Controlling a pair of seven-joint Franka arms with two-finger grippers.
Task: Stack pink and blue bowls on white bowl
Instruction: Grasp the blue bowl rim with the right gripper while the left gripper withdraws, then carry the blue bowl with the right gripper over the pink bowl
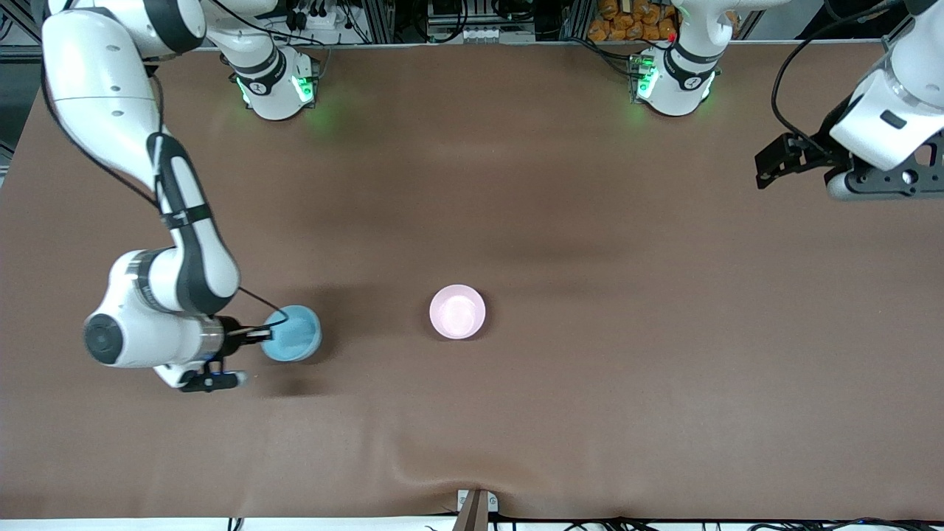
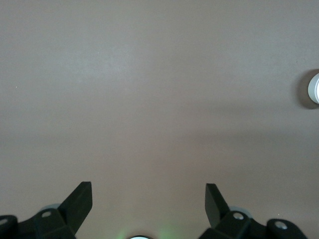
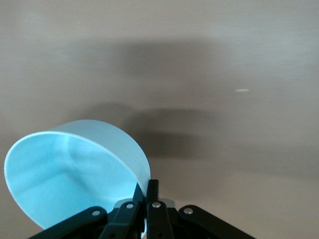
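Observation:
The light blue bowl (image 1: pixel 294 333) is pinched by its rim in my right gripper (image 1: pixel 267 334), toward the right arm's end of the table. In the right wrist view the gripper (image 3: pixel 148 191) is shut on the wall of the blue bowl (image 3: pixel 75 174), which tilts and looks slightly off the cloth. The pink bowl (image 1: pixel 457 312) sits upright mid-table. My left gripper (image 1: pixel 762 171) waits open in the air over the left arm's end of the table, and the left wrist view shows it (image 2: pixel 148 191) holding nothing. No white bowl shows in the front view.
A brown cloth (image 1: pixel 590 221) covers the whole table, with a wrinkle (image 1: pixel 413 457) near the front edge. A pale round rim (image 2: pixel 314 89) pokes in at the edge of the left wrist view; I cannot tell which bowl it is.

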